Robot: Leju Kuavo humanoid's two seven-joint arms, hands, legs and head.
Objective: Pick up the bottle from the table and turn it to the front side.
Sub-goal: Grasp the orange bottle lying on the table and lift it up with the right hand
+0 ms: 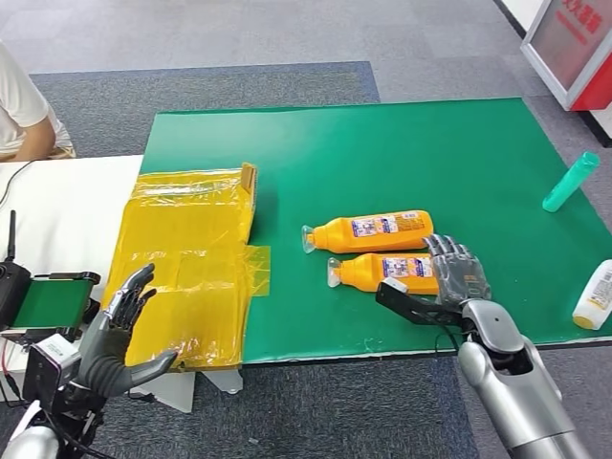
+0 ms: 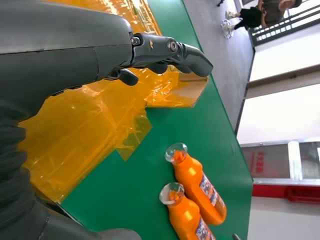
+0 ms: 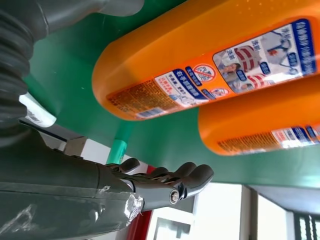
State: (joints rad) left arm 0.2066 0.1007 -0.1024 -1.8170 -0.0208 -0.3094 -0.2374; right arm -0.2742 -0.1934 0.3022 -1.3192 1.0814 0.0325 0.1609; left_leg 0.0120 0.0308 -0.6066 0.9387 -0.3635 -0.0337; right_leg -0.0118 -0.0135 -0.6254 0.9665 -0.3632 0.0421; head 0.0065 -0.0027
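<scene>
Two orange bottles with clear caps lie side by side on the green mat (image 1: 433, 153), labels facing up. The far bottle (image 1: 375, 230) lies just behind the near bottle (image 1: 386, 271). My right hand (image 1: 454, 273) sits at the base end of the near bottle, fingers spread above it and thumb stretched along its front side; it grips nothing. The right wrist view shows the near bottle (image 3: 211, 60) close above my extended fingers (image 3: 170, 182). My left hand (image 1: 122, 330) hovers open over the yellow plastic sheet (image 1: 187, 258). The left wrist view shows both bottles (image 2: 198, 187) beyond my fingers (image 2: 170, 52).
A teal bottle (image 1: 570, 182) stands at the mat's right side and a white bottle (image 1: 596, 296) lies at its front right corner. A small green belt device (image 1: 51, 301) sits on the white table at left. A person (image 1: 25, 110) sits at the far left.
</scene>
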